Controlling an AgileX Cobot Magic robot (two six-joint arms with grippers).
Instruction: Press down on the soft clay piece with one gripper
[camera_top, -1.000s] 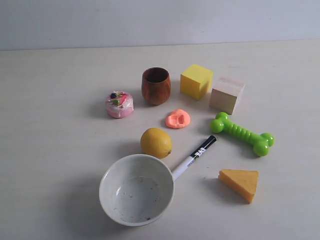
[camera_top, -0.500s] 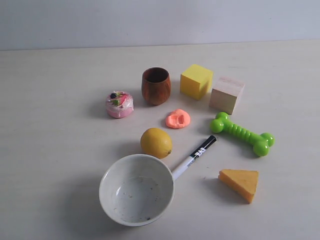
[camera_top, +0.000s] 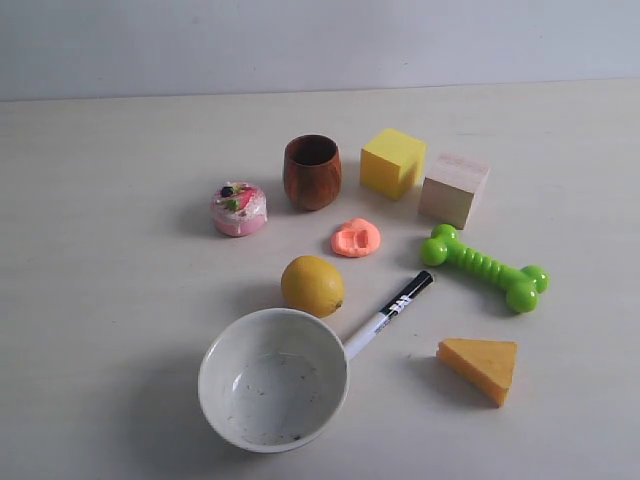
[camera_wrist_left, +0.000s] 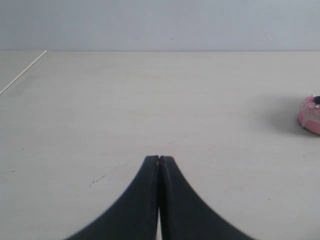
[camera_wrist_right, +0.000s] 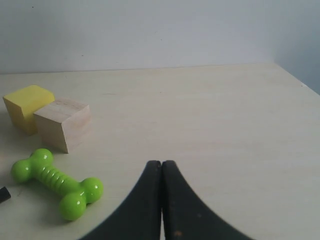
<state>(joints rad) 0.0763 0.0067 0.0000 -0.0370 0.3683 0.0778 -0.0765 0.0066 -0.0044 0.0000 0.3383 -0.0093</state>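
The soft clay piece (camera_top: 355, 238), a small salmon-orange flattened lump with dents, lies on the table in the exterior view between the wooden cup and the lemon. Neither arm shows in that view. In the left wrist view my left gripper (camera_wrist_left: 159, 159) is shut with nothing in it, over bare table far from the clay. My right gripper (camera_wrist_right: 161, 163) is also shut and empty, near the green bone toy. The clay appears in neither wrist view.
Around the clay stand a brown wooden cup (camera_top: 312, 171), pink cake toy (camera_top: 239, 208) (camera_wrist_left: 310, 113), lemon (camera_top: 312, 285), yellow cube (camera_top: 392, 161) (camera_wrist_right: 26, 106), wooden block (camera_top: 454, 188) (camera_wrist_right: 62, 123), green bone toy (camera_top: 484, 267) (camera_wrist_right: 56, 181), marker (camera_top: 389, 313), cheese wedge (camera_top: 480, 366) and white bowl (camera_top: 222, 350).
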